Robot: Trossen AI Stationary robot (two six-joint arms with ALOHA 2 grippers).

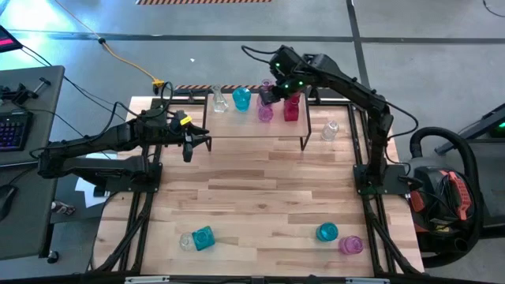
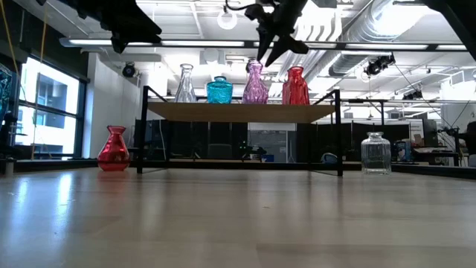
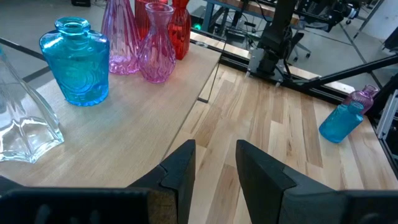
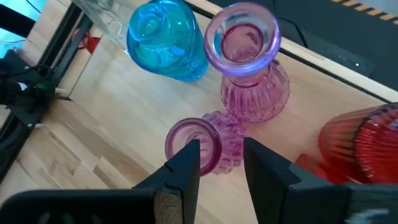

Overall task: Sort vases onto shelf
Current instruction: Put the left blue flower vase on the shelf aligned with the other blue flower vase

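Shelf (image 1: pixel 237 126) at far centre of the table (image 1: pixel 260 197). On it I count six vases, all upright, necks up, long axes vertical: one clear (image 1: pixel 218 100) at left, one teal (image 1: pixel 241 99), two pink (image 1: pixel 265 111) (a smaller one in front of a taller ribbed one, seen from the right wrist), two red (image 1: pixel 291 106) at right.

Off the shelf: clear jar (image 1: pixel 331 129) upright just right of it; red vase (image 2: pixel 114 148) upright on the table's far left in the low view. Near edge, two pairs: a clear vase (image 1: pixel 186 241) with a teal vase (image 1: pixel 203 237) at left, teal (image 1: pixel 327 232) and pink (image 1: pixel 351 245) at right; their orientation I cannot tell.

Right gripper (image 4: pixel 221 162) hangs above the smaller pink vase, jaws slightly apart, straddling its mouth, gripping nothing that I can see. Left gripper (image 3: pixel 214 168) hovers at the shelf's left end, jaws narrowly parted, empty.
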